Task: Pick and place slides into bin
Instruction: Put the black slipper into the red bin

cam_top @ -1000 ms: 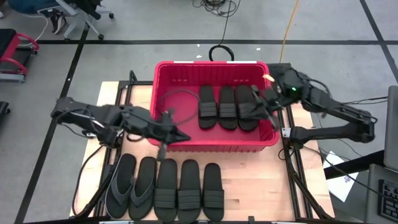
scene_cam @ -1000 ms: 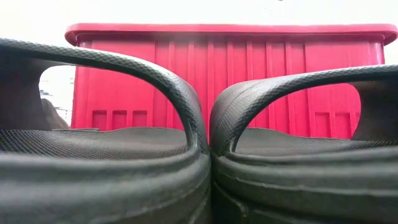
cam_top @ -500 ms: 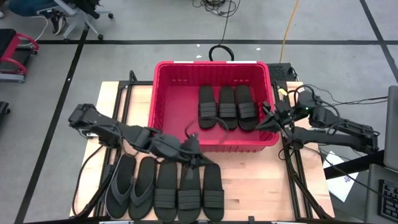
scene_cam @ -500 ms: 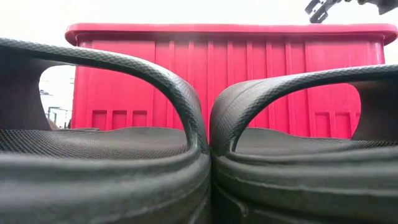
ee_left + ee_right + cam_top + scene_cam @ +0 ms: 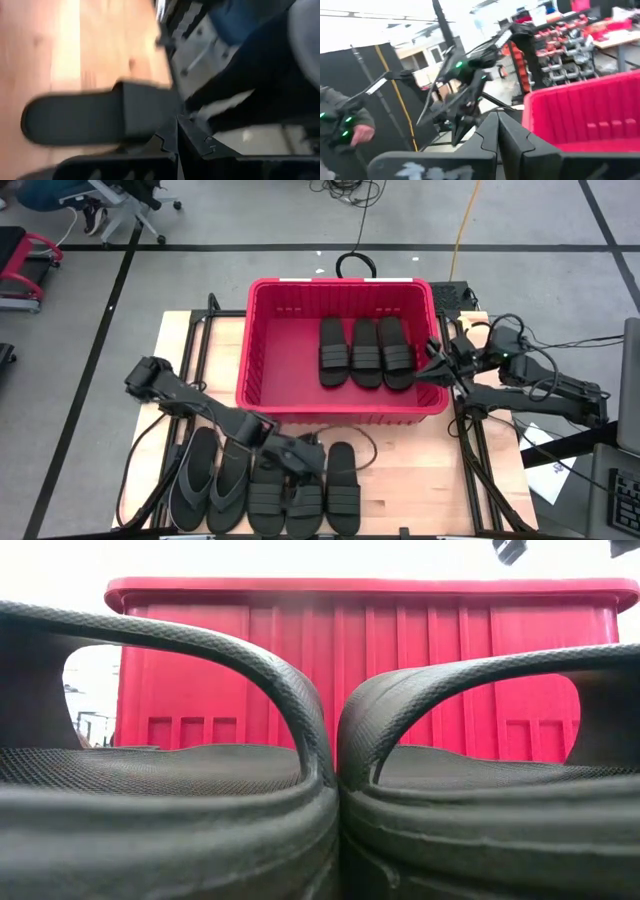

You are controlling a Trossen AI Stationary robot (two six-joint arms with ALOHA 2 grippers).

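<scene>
Right now the red bin point(image 5: 275, 350) is sitting toward the back of the table point(image 5: 420, 470), holding three black slides point(image 5: 366, 352) side by side against its right half. Five more slides point(image 5: 262, 485) are lying in a row on the table just in front of the bin: two thong-strapped ones on the left, three band-strapped ones beside them. The left gripper point(image 5: 306, 456) is hanging over the row, above the fourth slide point(image 5: 304, 502), with its jaws drawn together and nothing between them. The right gripper point(image 5: 432, 366) is hovering at the bin's right wall, fingertips reaching in over the rim, jaws likewise closed and empty. A person's hand point(image 5: 361, 134) is showing in the room beyond the bin.
</scene>
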